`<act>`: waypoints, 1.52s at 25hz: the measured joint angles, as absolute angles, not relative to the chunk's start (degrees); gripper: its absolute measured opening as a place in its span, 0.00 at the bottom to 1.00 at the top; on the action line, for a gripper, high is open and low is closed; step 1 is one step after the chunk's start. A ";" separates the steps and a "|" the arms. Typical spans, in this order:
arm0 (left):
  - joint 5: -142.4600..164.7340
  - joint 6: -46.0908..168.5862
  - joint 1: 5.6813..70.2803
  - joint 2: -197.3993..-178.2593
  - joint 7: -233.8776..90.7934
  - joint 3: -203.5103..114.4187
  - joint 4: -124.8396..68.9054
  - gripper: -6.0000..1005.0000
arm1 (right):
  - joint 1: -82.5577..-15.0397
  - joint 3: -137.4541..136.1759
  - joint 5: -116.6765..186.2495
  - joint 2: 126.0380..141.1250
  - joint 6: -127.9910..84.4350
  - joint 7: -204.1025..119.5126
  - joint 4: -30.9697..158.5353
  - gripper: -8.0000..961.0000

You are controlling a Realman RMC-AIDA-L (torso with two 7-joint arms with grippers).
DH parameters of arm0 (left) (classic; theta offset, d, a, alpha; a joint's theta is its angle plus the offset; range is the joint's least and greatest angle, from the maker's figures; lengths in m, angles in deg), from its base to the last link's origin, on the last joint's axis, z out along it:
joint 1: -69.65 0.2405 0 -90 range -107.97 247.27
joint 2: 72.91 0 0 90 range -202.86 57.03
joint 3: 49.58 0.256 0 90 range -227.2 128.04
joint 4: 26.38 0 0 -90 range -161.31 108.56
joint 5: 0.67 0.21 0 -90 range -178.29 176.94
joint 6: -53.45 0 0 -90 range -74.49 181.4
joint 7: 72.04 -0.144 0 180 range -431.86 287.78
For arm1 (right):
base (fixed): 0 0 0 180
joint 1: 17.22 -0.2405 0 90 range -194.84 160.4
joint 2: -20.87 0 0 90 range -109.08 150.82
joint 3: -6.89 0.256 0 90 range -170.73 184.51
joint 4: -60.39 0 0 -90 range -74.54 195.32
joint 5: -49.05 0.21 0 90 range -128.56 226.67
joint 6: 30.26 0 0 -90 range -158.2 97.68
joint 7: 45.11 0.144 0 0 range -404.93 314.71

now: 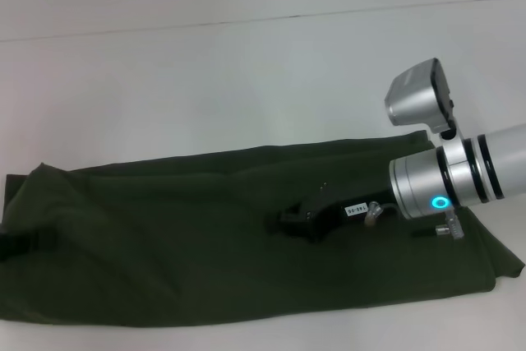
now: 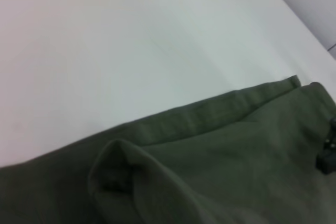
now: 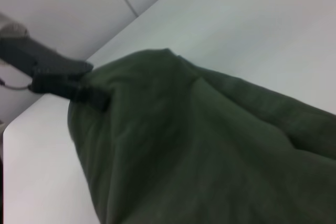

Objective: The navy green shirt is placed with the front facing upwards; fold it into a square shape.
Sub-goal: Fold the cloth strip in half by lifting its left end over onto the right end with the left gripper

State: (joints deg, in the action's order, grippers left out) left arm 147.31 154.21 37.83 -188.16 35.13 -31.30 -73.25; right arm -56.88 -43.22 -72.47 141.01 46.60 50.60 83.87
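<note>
Green shirt lies as a long band along the bench's near edge. Right claw rests mid-cloth, left claw pinches the left end; can't tell the right one's state. Risk: uneven pull bunches the fold.

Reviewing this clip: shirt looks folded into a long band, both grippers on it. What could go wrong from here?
The navy green shirt lies as a long band, its edges not lined up, so further folds may come out crooked rather than square.

The right gripper rests low on the cloth mid-band and could drag or bunch it.

The left gripper sits at the band's end by the table edge; a pull might slide fabric off.
</note>
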 joint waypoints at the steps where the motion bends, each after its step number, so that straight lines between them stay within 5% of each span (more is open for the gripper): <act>1: 147.11 154.64 37.82 -188.17 35.16 -31.30 -73.45 0.05 | -57.04 -43.29 -72.44 141.01 46.59 50.13 83.68 0.04; 38: 134.24 164.73 35.24 -187.96 40.13 -30.88 -77.77 0.05 | -69.03 -47.14 -70.87 141.85 36.77 47.13 73.21 0.03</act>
